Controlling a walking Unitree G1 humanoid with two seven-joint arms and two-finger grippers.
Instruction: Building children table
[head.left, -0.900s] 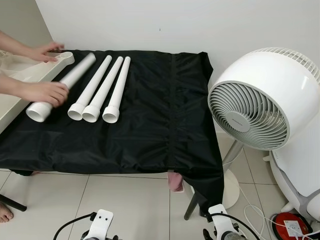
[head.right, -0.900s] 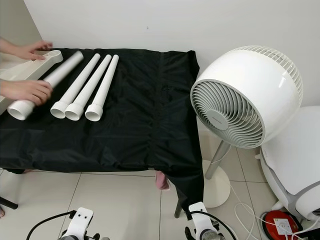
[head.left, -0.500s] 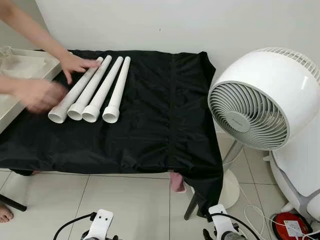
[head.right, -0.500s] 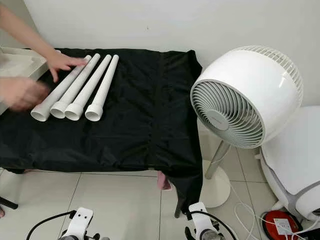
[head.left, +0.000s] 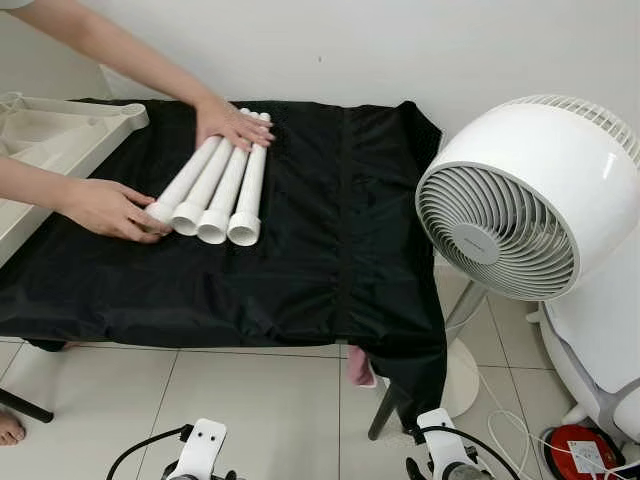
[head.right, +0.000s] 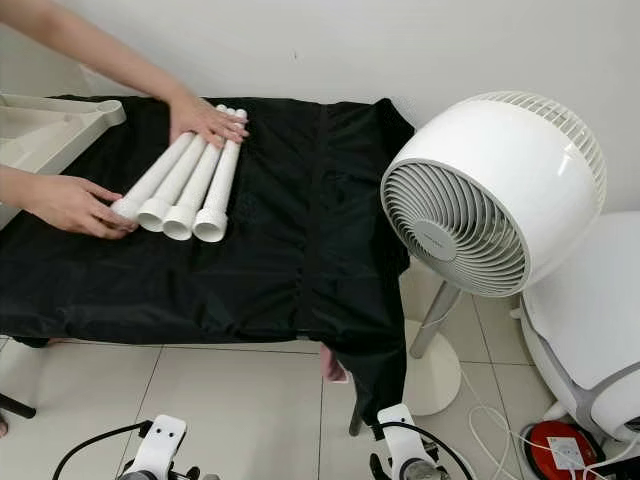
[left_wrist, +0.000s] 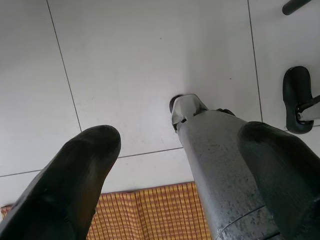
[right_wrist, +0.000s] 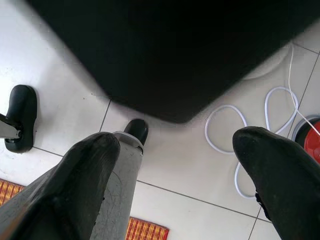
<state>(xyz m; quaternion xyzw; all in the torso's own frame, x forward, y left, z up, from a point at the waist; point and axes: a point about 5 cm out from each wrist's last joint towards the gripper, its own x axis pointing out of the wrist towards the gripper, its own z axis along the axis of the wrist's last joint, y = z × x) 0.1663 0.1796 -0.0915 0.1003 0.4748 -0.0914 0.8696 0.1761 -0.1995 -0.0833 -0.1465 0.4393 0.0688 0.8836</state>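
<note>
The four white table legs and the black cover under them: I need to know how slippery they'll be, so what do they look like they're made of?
The table legs look like smooth moulded plastic: uniform white, hollow open ends, flared collars, slight sheen. The black cover looks like thin synthetic fabric, perhaps nylon: fine wrinkles, a stitched seam, a faint shine.

blocked: hands (head.left: 105, 208) on legs (head.left: 215, 190) | right: fan (head.left: 520, 215) | free: perhaps cloth (head.left: 330, 250) between
</note>
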